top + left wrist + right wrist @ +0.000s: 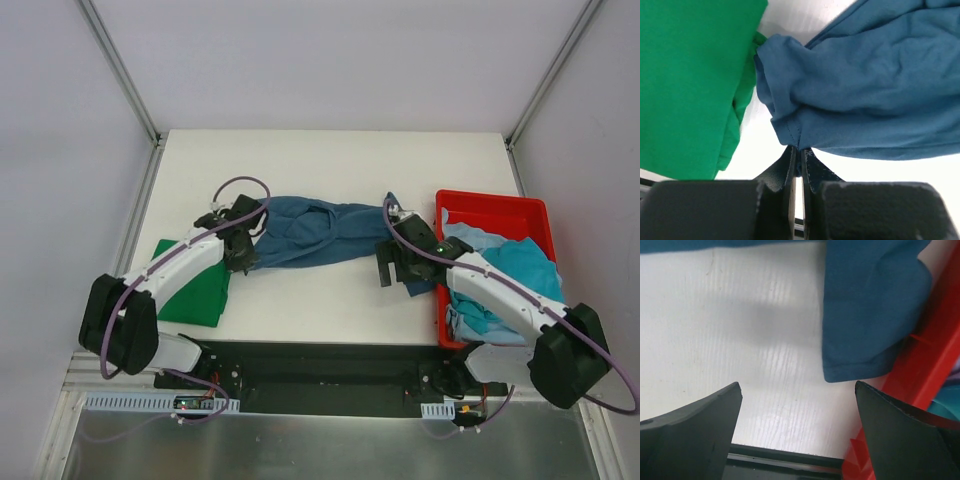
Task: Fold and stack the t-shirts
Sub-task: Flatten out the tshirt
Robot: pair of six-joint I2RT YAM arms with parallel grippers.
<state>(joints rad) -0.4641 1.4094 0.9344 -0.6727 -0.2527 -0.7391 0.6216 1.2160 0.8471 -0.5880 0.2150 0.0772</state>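
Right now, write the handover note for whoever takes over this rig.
Left gripper: shut on a hem of the dark blue t-shirt.
Right gripper: open, holding nothing, over the table beside that shirt's other end and the red bin.
Done: the green t-shirt lies folded at the left near edge.
Left: the blue one is bunched mid-table, unfolded; teal and light blue shirts lie crumpled in the bin.
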